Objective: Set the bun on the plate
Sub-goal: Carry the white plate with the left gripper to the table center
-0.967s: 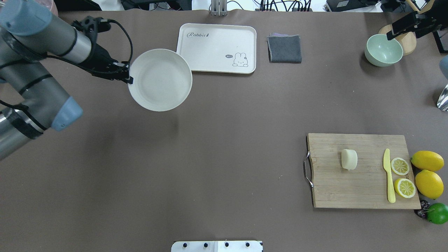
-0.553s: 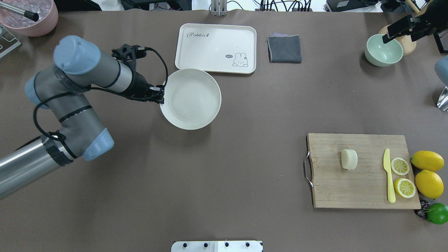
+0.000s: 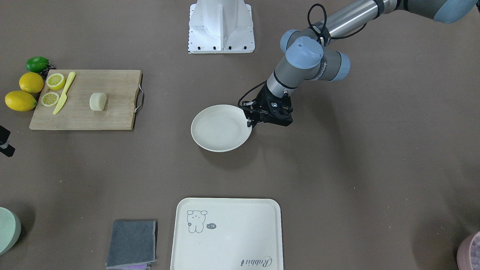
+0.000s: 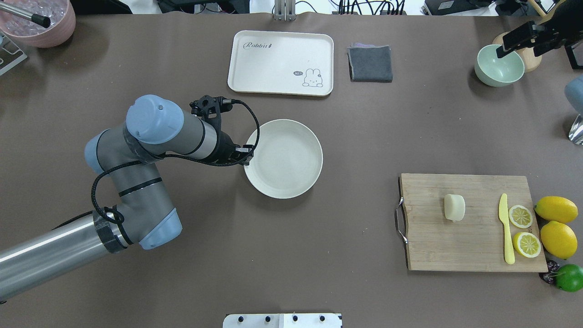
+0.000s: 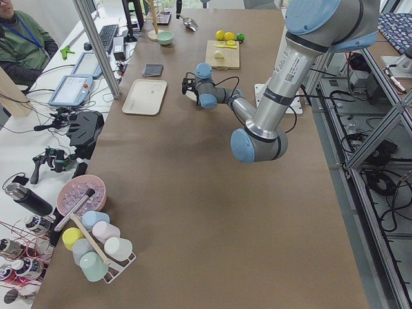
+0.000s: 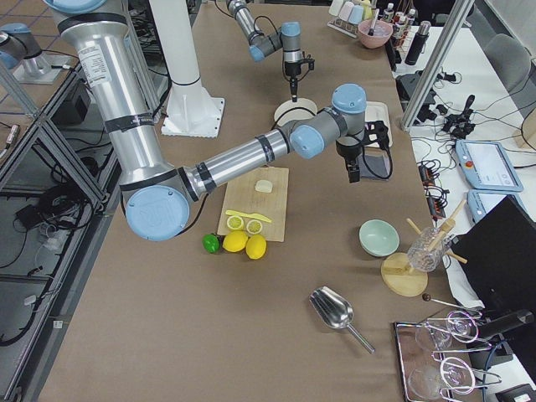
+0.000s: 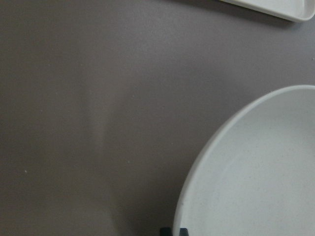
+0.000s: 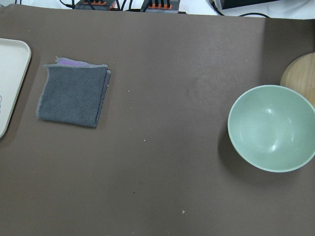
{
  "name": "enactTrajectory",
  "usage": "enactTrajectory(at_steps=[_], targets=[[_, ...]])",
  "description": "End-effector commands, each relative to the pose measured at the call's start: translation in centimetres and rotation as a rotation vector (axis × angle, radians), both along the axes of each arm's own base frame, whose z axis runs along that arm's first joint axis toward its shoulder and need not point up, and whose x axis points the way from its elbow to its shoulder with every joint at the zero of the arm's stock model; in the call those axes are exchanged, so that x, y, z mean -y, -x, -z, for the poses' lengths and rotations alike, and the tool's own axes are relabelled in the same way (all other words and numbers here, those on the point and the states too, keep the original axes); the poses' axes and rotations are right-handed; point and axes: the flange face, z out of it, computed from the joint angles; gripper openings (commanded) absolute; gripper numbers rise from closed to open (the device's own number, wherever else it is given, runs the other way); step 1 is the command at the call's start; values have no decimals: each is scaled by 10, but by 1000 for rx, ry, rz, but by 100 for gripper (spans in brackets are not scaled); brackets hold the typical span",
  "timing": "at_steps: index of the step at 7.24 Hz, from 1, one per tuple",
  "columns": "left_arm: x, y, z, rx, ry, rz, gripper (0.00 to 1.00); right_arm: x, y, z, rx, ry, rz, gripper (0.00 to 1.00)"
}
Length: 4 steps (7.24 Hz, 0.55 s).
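The round off-white plate [image 4: 291, 159] hangs near the table's middle with a shadow under it. My left gripper [image 4: 248, 158] is shut on the plate's left rim. The front-facing view shows the same plate [image 3: 219, 129] and left gripper [image 3: 250, 122]. In the left wrist view the plate's rim [image 7: 206, 157] fills the lower right. The pale cream bun [image 4: 454, 207] lies on the wooden cutting board [image 4: 460, 246] at the right, far from both grippers. My right gripper [image 4: 505, 45] hovers over the far right corner by a green bowl; its jaws are open.
A cream tray [image 4: 282, 50] with a drawn animal and a grey cloth [image 4: 370, 64] lie at the back. A green bowl [image 4: 498, 69] stands far right. A yellow knife [image 4: 505, 228] and lemon halves [image 4: 520, 216] lie on the board, whole lemons [image 4: 556, 209] and a lime [image 4: 569, 277] sit by it.
My left arm has carried the plate rightward and toward the robot, from beside the tray's left edge to the table's middle. The bun has not moved.
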Motion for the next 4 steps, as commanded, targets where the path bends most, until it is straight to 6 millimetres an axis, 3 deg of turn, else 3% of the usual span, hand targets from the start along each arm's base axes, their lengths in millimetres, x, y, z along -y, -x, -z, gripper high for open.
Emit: enactTrajectory(at_steps=[1,3,4], targets=[[4,9,7,-16,-11,18,98,2,4,1,3,12,-3,100],[43,71,29,-54,-48,104,98,2,43,27,52,88,-28,100],[61,98,23,-40,-81,117,98,-2,62,29,47,75,9,100]])
